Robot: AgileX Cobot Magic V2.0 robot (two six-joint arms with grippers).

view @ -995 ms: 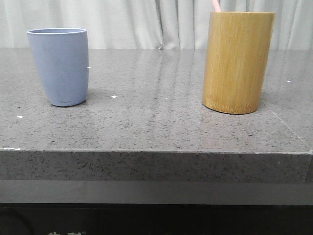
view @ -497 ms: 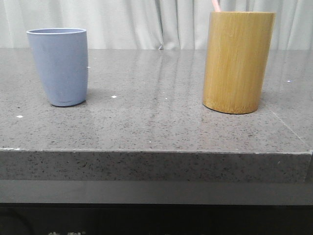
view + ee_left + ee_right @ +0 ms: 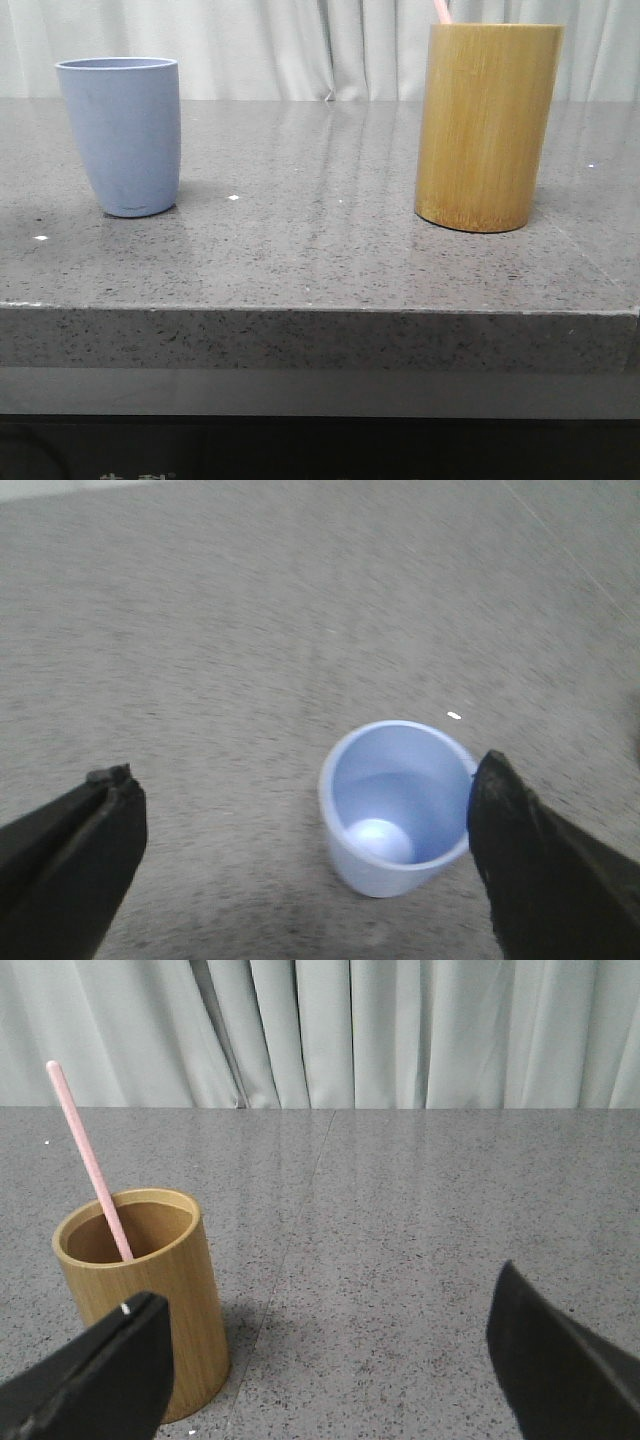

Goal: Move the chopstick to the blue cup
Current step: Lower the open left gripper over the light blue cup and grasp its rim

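The blue cup (image 3: pixel 121 135) stands upright on the left of the grey stone table. In the left wrist view the cup (image 3: pixel 396 805) is empty and lies under my open left gripper (image 3: pixel 300 810), close to one finger. A pale pink chopstick (image 3: pixel 441 11) pokes out of the yellow-brown bamboo cylinder (image 3: pixel 487 126) on the right. In the right wrist view the chopstick (image 3: pixel 90 1160) leans in the cylinder (image 3: pixel 145 1295). My right gripper (image 3: pixel 330 1335) is open and empty, with the cylinder beside one finger. Neither gripper shows in the front view.
The grey speckled table (image 3: pixel 320 240) ends in a front edge (image 3: pixel 320 310) close to the camera. Pale curtains (image 3: pixel 300 45) hang behind the table. Small white specks (image 3: pixel 233 198) lie on the surface between the two containers.
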